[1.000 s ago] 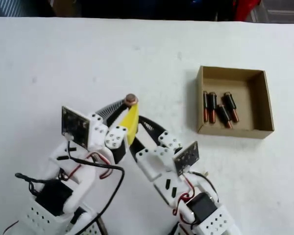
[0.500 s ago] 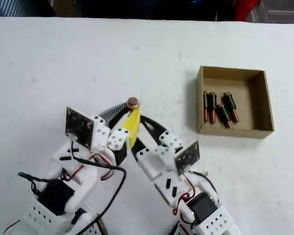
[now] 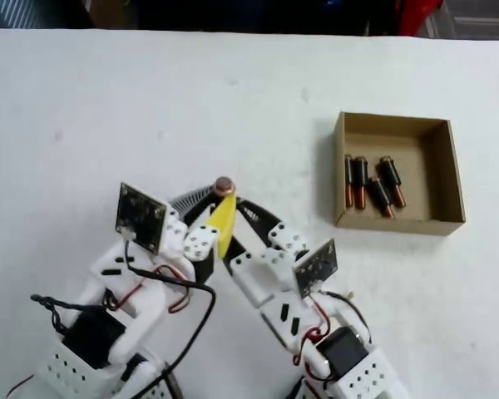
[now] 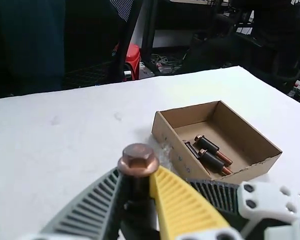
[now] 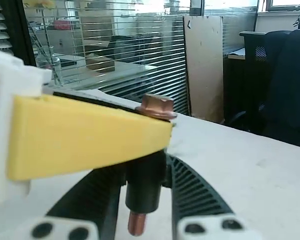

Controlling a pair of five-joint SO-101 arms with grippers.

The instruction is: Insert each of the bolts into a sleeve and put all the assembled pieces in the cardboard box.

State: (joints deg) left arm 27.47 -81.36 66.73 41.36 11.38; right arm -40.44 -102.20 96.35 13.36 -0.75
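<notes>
The bolt (image 3: 224, 184) stands upright above the white table (image 3: 108, 100), well apart from the cardboard box (image 3: 454, 170), off the box's left wall in the high view and a little farther from the arms than the box's front wall. Its copper head is on top, and its shank runs down through a black sleeve (image 5: 146, 187), with the copper tip poking out below.

Both grippers meet at this one piece. The left gripper (image 4: 136, 182) is closed narrow on the sleeve just under the bolt head, with the grey finger (image 4: 92, 205) on the side away from the box and the yellow finger (image 4: 182, 205) on the side toward the box. The right gripper (image 5: 146, 172) is also clamped on the sleeve, lower down, with a black finger (image 5: 192, 192) pressed against either side. Seen from the right wrist, the yellow finger crosses in front of the sleeve's top.

Inside the box four assembled pieces (image 3: 370, 184) lie side by side on the floor, close to the box's left wall
</notes>
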